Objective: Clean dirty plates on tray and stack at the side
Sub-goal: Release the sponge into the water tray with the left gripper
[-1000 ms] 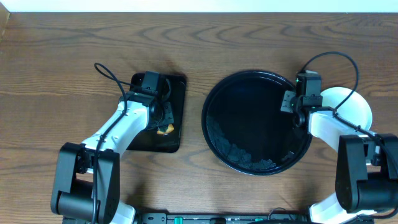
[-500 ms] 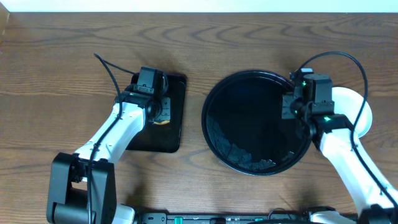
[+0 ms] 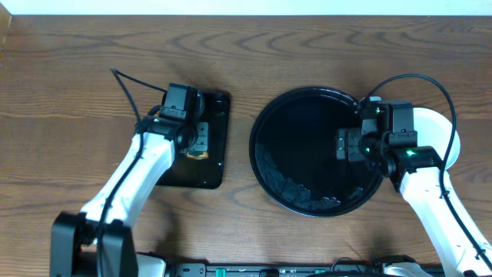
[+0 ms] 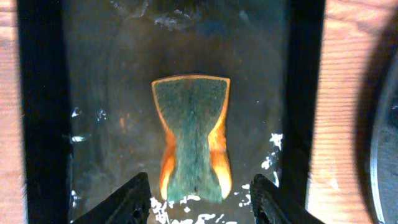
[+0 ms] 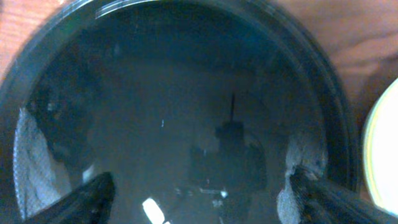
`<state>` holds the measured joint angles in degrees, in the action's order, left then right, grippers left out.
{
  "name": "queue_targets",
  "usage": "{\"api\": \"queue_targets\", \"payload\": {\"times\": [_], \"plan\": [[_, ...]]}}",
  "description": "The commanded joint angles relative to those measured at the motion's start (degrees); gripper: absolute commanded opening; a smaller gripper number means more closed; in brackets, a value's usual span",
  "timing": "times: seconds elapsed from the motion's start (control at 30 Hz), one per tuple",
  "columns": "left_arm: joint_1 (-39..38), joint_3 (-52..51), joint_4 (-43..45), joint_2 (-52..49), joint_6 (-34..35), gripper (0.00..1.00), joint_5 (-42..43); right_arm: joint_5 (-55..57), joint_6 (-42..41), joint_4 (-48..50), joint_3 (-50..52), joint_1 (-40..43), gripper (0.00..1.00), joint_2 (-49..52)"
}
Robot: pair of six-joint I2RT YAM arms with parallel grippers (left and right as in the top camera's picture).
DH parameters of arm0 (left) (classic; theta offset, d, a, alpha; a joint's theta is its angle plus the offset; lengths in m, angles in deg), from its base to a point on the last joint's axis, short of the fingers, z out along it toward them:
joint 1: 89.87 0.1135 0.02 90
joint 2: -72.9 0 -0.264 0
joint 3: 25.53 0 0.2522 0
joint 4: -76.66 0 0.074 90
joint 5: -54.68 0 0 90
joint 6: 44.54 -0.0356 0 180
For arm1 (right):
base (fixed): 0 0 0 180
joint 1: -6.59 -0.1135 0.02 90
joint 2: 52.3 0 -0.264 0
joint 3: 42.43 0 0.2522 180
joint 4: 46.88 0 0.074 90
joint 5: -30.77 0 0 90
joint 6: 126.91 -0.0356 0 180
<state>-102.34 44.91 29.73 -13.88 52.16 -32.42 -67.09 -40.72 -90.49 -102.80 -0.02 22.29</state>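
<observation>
The round black tray holds no plates; its wet floor fills the right wrist view. A pale plate sits on the table just right of the tray, partly hidden by my right arm. Its pale yellowish rim shows in the right wrist view, and I cannot tell how many are stacked there. My right gripper hangs wide open over the tray's right half, with nothing between its fingers. Over a green-and-orange sponge, my left gripper is open, its fingers clear of the sponge.
The sponge lies on a small rectangular black tray, left of the round one, whose wet floor carries white foam flecks. Foam or water patches lie along the round tray's near side. Brown wooden table surrounds both trays.
Both grippers have opened. The left one let go of the sponge, which now lies on the rectangular tray. The right gripper rose and moved toward the near side, over the round tray.
</observation>
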Motion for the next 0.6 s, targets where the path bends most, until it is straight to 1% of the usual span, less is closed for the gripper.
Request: {"api": "queue_targets", "payload": {"times": [0.0, 0.07, 0.2, 0.23, 0.27, 0.4, 0.57], "plan": [[0.31, 1.57, -2.45, 2.75, 4.83, 0.56, 0.13, -1.25, 0.28, -3.04, -3.37, -0.44, 0.99, -0.7], [0.31, 1.57, -5.99, 3.82, 7.89, 0.58, 0.68, -1.2, 0.31, -8.0, -6.1, -0.39, 0.99, -0.7], [0.31, 1.57, -11.58, 4.59, 8.24, 0.57, 4.55, -1.22, 0.28, -13.9, -9.14, -0.04, 0.99, -0.76], [0.31, 1.57, -13.2, 4.61, 8.22, 0.49, 5.7, -1.22, 0.26, -14.73, -9.38, -0.02, 0.99, -0.79], [0.31, 1.57, -14.53, 4.61, 8.22, 0.08, 6.38, -1.22, 0.26, -15.21, -9.38, -0.02, 0.99, -0.85], [0.31, 1.57, -18.97, 4.61, 8.22, 0.07, 10.29, -1.14, 0.28, -16.96, -9.35, -0.02, 0.99, -0.83], [0.31, 1.57, -20.52, 4.61, 8.52, 0.07, 13.62, -0.98, 0.28, -17.62, -9.35, -0.02, 0.99, -0.83]]}}
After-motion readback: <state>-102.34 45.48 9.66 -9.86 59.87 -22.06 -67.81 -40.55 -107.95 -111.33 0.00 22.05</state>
